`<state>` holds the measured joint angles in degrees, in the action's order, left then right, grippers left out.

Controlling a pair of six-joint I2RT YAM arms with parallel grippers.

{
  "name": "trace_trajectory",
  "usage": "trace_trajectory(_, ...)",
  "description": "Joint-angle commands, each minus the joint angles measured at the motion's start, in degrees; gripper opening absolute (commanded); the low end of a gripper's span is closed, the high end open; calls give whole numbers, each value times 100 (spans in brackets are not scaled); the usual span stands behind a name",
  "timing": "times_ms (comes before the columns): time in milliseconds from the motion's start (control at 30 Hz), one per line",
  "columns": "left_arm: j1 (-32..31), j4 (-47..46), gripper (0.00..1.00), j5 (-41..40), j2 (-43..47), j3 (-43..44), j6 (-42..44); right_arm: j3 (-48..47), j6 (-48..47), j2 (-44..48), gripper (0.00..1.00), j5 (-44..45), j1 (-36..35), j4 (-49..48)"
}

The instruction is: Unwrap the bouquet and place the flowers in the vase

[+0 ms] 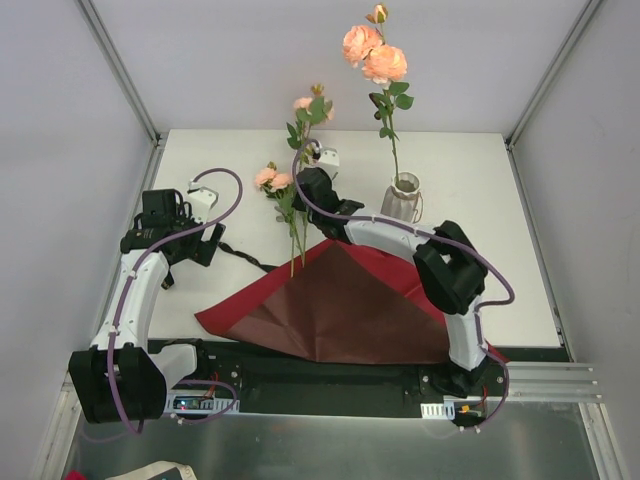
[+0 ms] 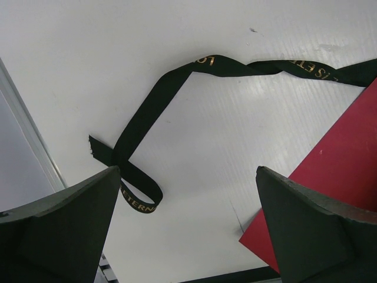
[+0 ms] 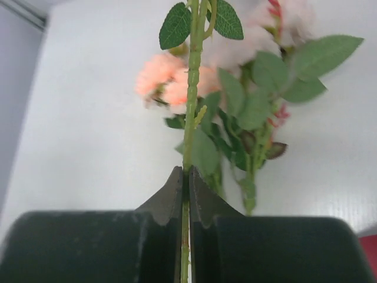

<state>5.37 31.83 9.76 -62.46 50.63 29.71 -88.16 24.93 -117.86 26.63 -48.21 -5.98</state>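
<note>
The bouquet is undone: its dark red paper [image 1: 330,305] lies spread flat at the near edge. The ribbed vase [image 1: 404,197] stands at the back right with one rose stem [image 1: 375,55] upright in it. My right gripper [image 3: 187,174] is shut on the thin green stem [image 3: 189,118] of another rose; in the top view this gripper [image 1: 316,186] sits just below that rose's leaves and bloom [image 1: 308,106]. Two more of the flowers [image 1: 272,180] lie on the table beside and under this gripper. My left gripper [image 2: 188,171] hangs open over the black ribbon [image 2: 153,106], holding nothing.
The ribbon [image 1: 248,257] trails from the left gripper [image 1: 195,240] toward the paper. A corner of the red paper [image 2: 336,171] shows under the left fingers. Grey walls with metal posts close in the white table [image 1: 480,180] on three sides.
</note>
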Motion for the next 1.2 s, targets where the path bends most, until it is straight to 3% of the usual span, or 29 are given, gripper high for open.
trace_trajectory(0, 52, -81, 99, -88, 207, -36, 78, 203, -576, 799, 1, 106, -154, -1572)
trace_trajectory(233, 52, -72, 99, -149, 234, -36, 61, 352, -1823, 1028, 1, -324, -505, -3083)
trace_trajectory(367, 96, -90, 99, -298, 155, 61, -97, 125, -3034, 1247, 1, -720, -681, -3822)
trace_trajectory(567, 499, -90, 99, -370, -178, 447, -536, -236, -4030, 1835, 1, -1248, -769, -3937)
trace_trajectory(767, 852, -81, 99, 113, -136, 685, -748, -404, -4795, 2565, 1, -1626, -778, -3998)
trace_trajectory(1167, 861, 51, 99, 334, 40, 738, -669, 702, -6377, 4243, 1, -1512, -568, -4851)
